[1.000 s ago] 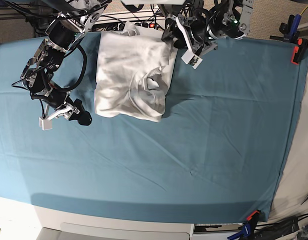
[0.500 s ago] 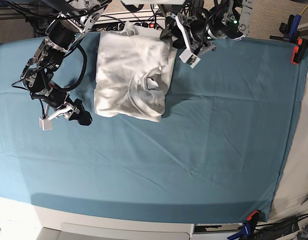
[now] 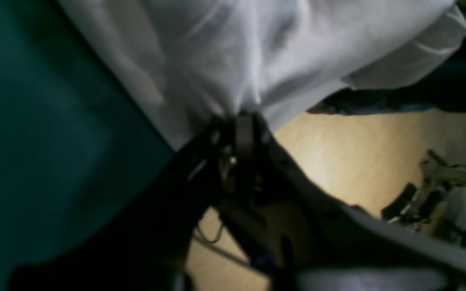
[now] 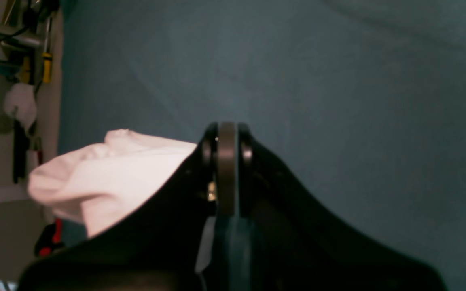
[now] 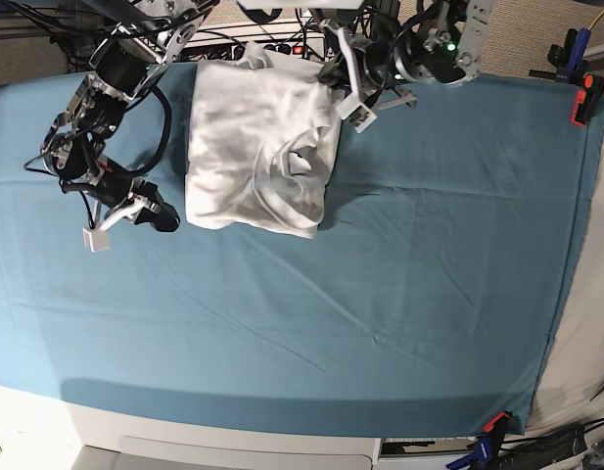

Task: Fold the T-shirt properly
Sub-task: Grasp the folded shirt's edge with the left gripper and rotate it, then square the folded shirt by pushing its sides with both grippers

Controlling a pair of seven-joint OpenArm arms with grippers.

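The white T-shirt (image 5: 253, 147) lies folded into a long rectangle at the back of the teal table cloth (image 5: 380, 284). My left gripper (image 5: 333, 86) is at the shirt's back right corner. In the left wrist view the gripper (image 3: 242, 119) is shut on the T-shirt (image 3: 257, 48), with folds running out from the pinch. My right gripper (image 5: 167, 221) hovers just left of the shirt's front left corner. In the right wrist view it (image 4: 227, 131) is shut and empty, with the T-shirt (image 4: 107, 173) beside it.
Cables and a power strip (image 5: 282, 47) run along the table's back edge behind the shirt. Red and blue clamps (image 5: 582, 98) hold the cloth at the back right, and another clamp (image 5: 492, 423) holds it at the front right.
My left gripper has moved left onto the shirt's back right corner and taken hold of it. My right gripper has shifted slightly, closing by the front left corner.
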